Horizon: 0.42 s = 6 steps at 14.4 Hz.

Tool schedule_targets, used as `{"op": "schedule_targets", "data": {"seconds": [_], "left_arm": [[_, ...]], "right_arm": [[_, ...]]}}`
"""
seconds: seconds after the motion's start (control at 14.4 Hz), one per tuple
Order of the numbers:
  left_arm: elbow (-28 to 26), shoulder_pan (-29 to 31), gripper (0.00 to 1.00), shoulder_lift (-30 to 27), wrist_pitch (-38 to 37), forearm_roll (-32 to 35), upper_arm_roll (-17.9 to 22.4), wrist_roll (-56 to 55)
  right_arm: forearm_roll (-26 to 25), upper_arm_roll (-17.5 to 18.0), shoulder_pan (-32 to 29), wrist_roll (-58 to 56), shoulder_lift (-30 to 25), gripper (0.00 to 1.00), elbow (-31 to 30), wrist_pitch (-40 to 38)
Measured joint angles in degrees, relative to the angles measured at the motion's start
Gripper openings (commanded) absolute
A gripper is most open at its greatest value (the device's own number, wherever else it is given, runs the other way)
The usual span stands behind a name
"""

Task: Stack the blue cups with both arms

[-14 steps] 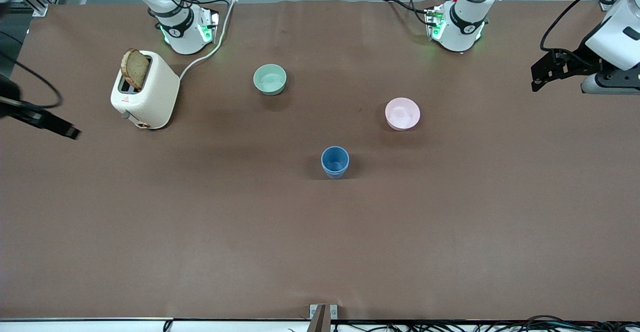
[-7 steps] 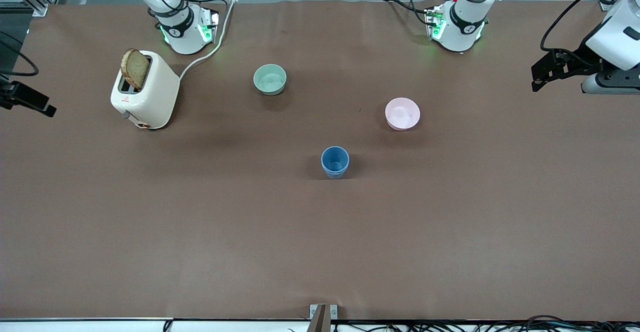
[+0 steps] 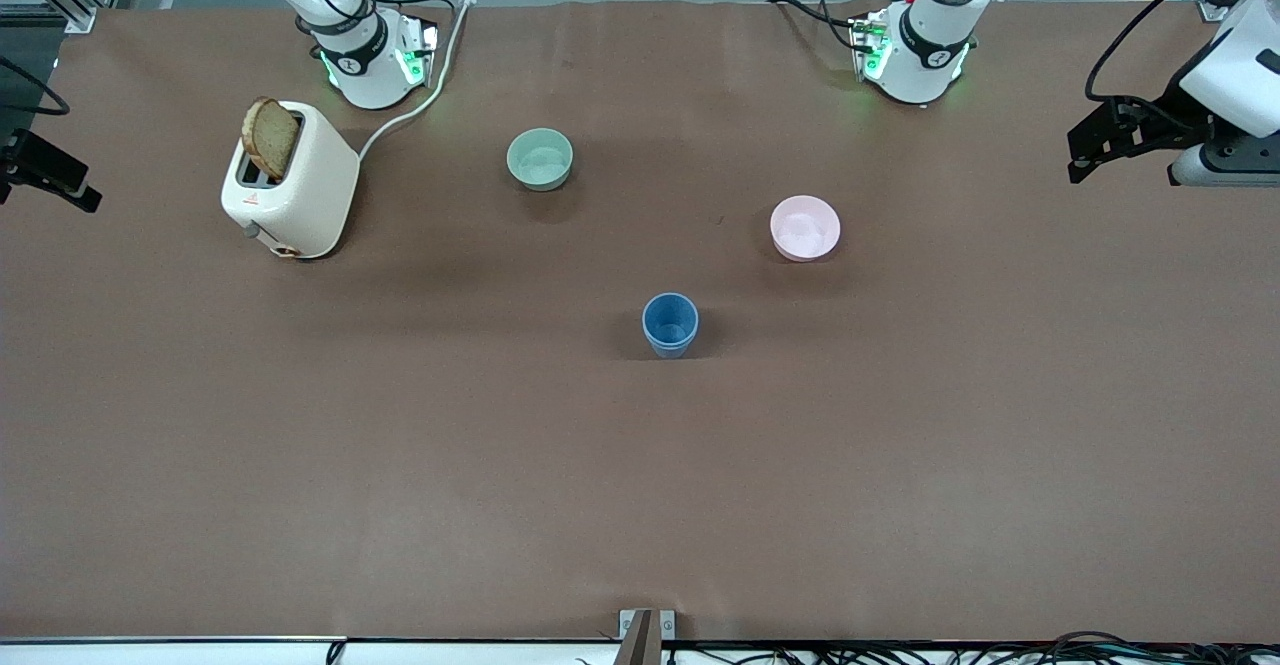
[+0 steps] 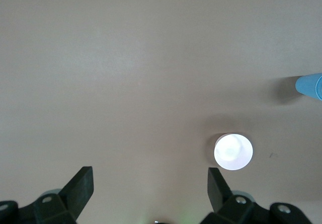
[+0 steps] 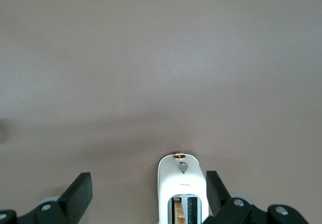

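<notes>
At the table's two ends, both grippers hung high with nothing in them. The left gripper (image 4: 150,183) had its fingers spread wide over bare table at the left arm's end; the right gripper (image 5: 149,186) was likewise spread, over the table near the toaster (image 3: 290,183).

Only one blue shape stood on the table, the cups (image 3: 670,324), upright about mid-table, nearer the front camera than the pink bowl (image 3: 805,228) and the green bowl (image 3: 540,159). Whether it was one cup or two nested, I could not tell. It looked light, stiff and smooth, likely to slip or tip under a careless squeeze; a pinch across the rim or upper wall would probably suit.

The table (image 3: 300,465) was covered in plain brown sheet, flat and mostly bare, leaving ample room around the cups.
</notes>
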Motion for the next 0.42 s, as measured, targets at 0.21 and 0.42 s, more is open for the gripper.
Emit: {"op": "schedule_targets", "data": {"seconds": [0.21,0.42], "left_arm": [[0.0,0.0,1.0,0.0,0.0,0.0,0.0,0.0],[0.0,0.0,1.0,0.0,0.0,0.0,0.0,0.33]], "right_arm": [[-1.15,0.21,0.01,-2.06,0.15,1.0,0.4,-1.42],[-1.55,0.41,0.05,-3.97,0.69,1.0,1.26,-1.54]]}}
